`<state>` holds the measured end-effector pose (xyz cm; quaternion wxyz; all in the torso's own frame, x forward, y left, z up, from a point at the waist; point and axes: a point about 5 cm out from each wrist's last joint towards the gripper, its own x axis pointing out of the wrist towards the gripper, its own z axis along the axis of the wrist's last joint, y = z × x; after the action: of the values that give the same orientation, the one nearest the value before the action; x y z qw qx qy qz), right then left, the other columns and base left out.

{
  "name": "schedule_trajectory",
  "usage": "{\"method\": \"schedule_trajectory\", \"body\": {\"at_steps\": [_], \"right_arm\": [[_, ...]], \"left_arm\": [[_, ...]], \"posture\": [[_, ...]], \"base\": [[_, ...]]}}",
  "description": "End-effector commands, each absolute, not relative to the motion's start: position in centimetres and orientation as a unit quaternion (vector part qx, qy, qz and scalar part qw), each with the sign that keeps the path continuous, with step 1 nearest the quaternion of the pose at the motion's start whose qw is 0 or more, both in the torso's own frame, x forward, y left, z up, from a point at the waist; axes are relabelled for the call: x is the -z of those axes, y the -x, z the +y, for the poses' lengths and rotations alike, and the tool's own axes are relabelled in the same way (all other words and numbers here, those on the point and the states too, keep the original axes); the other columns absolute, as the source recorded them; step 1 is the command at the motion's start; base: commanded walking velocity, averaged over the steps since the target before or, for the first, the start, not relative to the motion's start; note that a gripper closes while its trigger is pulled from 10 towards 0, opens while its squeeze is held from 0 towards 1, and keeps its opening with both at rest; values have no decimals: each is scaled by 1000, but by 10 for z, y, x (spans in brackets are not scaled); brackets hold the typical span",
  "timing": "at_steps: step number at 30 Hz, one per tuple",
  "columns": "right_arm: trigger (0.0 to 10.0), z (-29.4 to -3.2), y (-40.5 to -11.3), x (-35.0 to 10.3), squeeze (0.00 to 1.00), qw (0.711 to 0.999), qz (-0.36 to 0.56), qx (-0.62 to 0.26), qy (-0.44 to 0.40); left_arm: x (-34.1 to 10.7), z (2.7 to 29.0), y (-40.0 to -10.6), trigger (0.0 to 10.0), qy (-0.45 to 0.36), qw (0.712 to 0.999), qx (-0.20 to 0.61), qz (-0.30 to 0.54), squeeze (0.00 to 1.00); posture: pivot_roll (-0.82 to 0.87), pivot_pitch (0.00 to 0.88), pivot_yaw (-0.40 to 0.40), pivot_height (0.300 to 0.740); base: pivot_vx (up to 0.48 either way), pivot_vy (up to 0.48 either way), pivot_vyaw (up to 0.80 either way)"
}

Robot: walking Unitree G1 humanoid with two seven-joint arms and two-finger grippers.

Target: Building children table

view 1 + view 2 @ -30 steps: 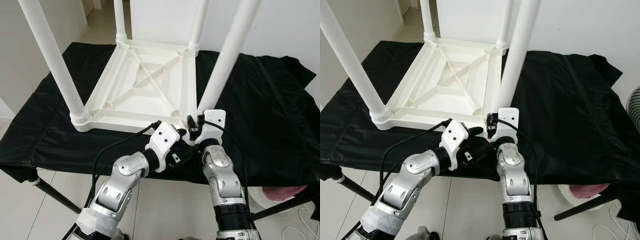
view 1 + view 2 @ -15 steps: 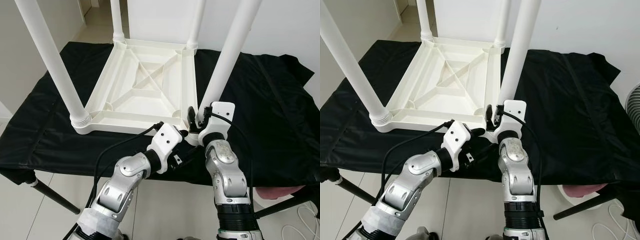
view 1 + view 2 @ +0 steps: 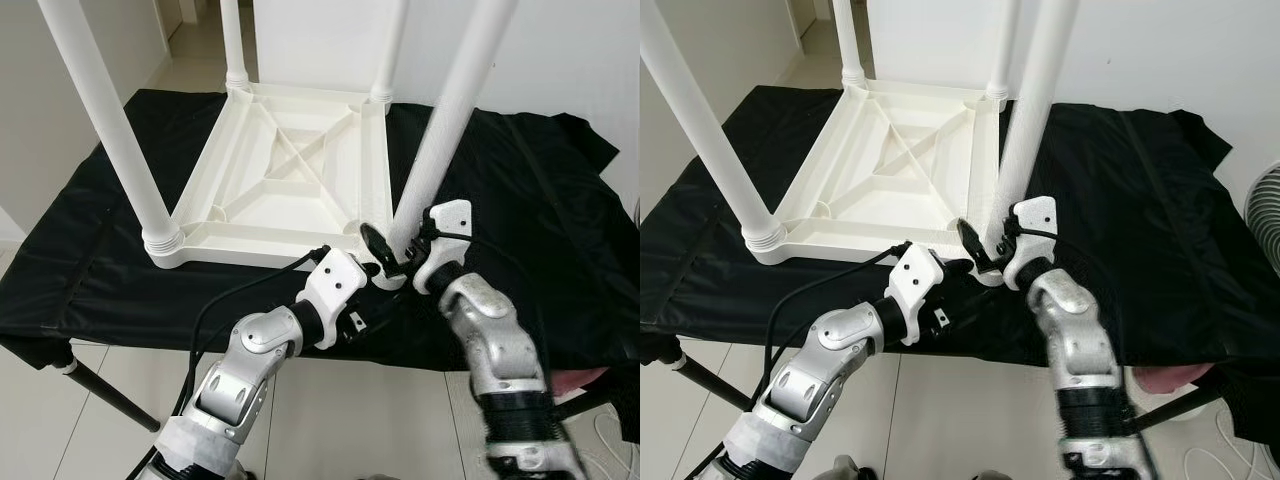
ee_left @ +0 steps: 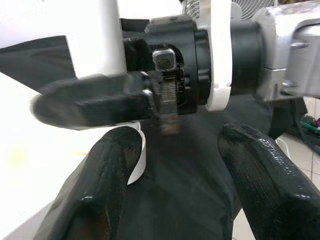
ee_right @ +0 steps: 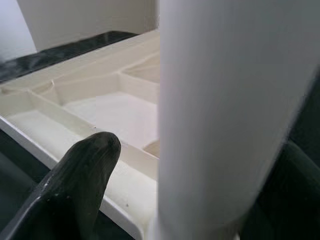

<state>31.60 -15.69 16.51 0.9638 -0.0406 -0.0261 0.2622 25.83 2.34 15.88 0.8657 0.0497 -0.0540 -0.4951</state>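
Observation:
The white children's table [image 3: 290,180] lies upside down on a black-covered work table [image 3: 90,260], its four legs pointing up. My right gripper [image 3: 395,242] sits at the base of the near right leg [image 3: 445,130], open. Its fingers straddle the leg, with one finger [image 5: 80,180] standing a little off it. In the right wrist view the leg [image 5: 220,110] runs between the fingers. My left gripper [image 3: 372,272] is open just below the same corner. In its wrist view, its fingers [image 4: 100,185] point at the right wrist.
The near left leg [image 3: 105,120] and two far legs [image 3: 232,40] rise around the upturned top. The cloth's front edge hangs over black stand legs [image 3: 100,385]. A fan [image 3: 1265,200] stands at the right, with a pink object [image 3: 590,380] on the tiled floor.
My right forearm has swung out to the right and the wrist has rolled, so its finger now reaches the leg base from the left. The left arm has hardly moved.

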Motion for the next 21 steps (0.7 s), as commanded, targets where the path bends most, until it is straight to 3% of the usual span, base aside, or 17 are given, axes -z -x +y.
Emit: {"method": "schedule_trajectory", "body": {"at_steps": [1,12,13,14,15,21], "right_arm": [[10000,-158,-320,-160,0,954,-15,-297,44],[10000,-153,-336,-146,0,928,15,-364,78],[4627,-149,-341,-143,0,924,23,-373,81],[4627,-149,-341,-143,0,924,23,-373,81],[0,-146,-345,-141,0,921,29,-379,82],[0,-145,-348,-138,0,914,38,-396,82]], "left_arm": [[-158,23,-259,10000,-51,867,493,-52,0],[-160,22,-261,10000,-53,866,494,-55,0],[-161,22,-262,10000,-54,866,494,-56,0],[-161,22,-262,10000,-54,866,494,-56,0],[-161,22,-263,10000,-55,867,493,-57,0],[-162,24,-263,10000,-55,869,487,-58,0]], "posture": [[-104,24,-2,740],[-106,23,6,740],[-100,22,6,740],[-100,22,6,740],[-92,24,5,740],[-82,30,-2,740]], "base": [[0,0,0],[0,0,0],[0,0,0],[0,0,0],[0,0,0],[0,0,0]]}}
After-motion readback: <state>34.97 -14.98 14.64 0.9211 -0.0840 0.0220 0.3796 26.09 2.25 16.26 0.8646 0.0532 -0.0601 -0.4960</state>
